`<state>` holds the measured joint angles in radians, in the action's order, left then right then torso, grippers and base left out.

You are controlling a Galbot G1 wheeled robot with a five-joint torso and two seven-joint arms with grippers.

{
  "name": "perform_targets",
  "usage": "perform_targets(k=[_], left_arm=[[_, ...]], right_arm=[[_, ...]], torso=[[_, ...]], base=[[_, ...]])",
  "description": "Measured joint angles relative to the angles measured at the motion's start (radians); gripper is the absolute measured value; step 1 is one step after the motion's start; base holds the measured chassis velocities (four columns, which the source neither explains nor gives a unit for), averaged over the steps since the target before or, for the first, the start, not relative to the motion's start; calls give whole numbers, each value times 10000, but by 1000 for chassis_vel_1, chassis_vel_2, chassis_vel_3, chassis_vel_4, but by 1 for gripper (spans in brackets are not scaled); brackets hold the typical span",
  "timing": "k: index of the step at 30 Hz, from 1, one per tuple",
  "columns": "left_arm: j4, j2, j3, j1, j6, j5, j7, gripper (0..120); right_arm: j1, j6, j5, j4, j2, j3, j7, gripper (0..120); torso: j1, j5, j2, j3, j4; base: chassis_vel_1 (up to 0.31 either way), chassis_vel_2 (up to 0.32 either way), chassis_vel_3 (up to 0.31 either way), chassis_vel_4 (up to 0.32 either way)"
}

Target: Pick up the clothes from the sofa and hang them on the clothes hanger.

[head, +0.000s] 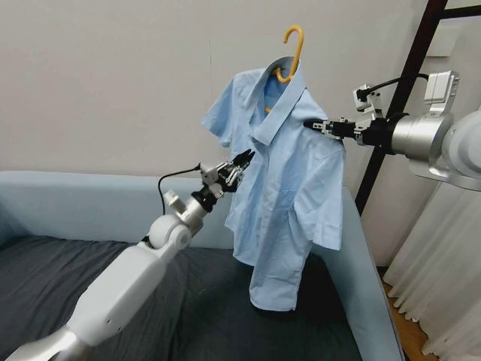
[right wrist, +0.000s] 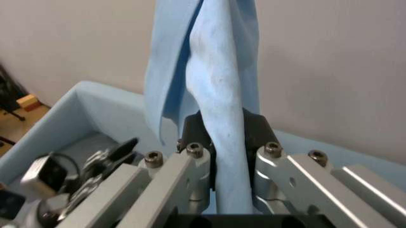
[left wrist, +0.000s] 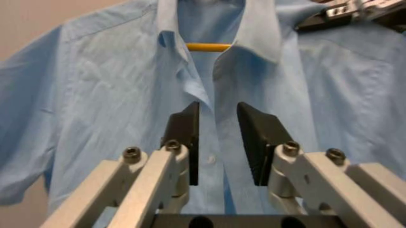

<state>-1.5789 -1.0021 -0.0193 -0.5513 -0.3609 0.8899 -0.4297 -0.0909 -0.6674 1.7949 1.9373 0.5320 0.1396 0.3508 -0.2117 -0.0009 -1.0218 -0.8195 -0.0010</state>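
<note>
One light-blue short-sleeved shirt, already sitting on a yellow hanger. The hook pokes up out of the open collar, and the left wrist view shows a bit of the yellow bar in the neck opening. It's a button-up with the collar spread, a placket running down the front, and slightly wrinkled fabric. One sleeve sticks out to the left in the head view, and the hem hangs uneven.

The whole thing is up in the air against the plain wall, over the right end of the pale-blue sofa. The bottom of the shirt hangs down in front of the dark seat cushion.

The right end effector comes in from the right at shoulder height and is clamped on a bunched fold of the shirt. In its wrist view you can see the cloth squeezed between the two black pads.

The left end effector reaches up from the lower left with its tips right at the shirt's front, about chest height. Its fingers are apart with the placket showing in the gap beyond them. Can't tell if they actually touch the fabric.

Off to the right there's a black slanted pole and a pale curtain.
</note>
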Motion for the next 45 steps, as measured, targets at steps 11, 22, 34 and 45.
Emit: perform_targets(k=[11,22,34,45], left_arm=[[-2213,630,2809,-4106,203,-1166,2456,72],[-2949,-730,4066,-5927,184,-1976,3010,100],[-2841,-864,3784,-5471,138,-1974,3064,100],[-3102,-743,3687,-5284,235,-1795,3111,100]], right_arm=[[-1308,-165,-344,-1400,1011,1078,901,7],[-3272,-254,451,-2255,2137,2436,5340,7],[-5689,-260,2587,-1789,556,4276,7363,7],[-6504,136,2768,-1744,-531,5379,8357,7]], torso=[[0,5,0,0,-4],[0,6,0,-1,-5],[0,6,0,0,-5],[0,6,0,0,-2]], base=[[0,0,0,0],[0,0,0,0],[0,0,0,0],[0,0,0,0]])
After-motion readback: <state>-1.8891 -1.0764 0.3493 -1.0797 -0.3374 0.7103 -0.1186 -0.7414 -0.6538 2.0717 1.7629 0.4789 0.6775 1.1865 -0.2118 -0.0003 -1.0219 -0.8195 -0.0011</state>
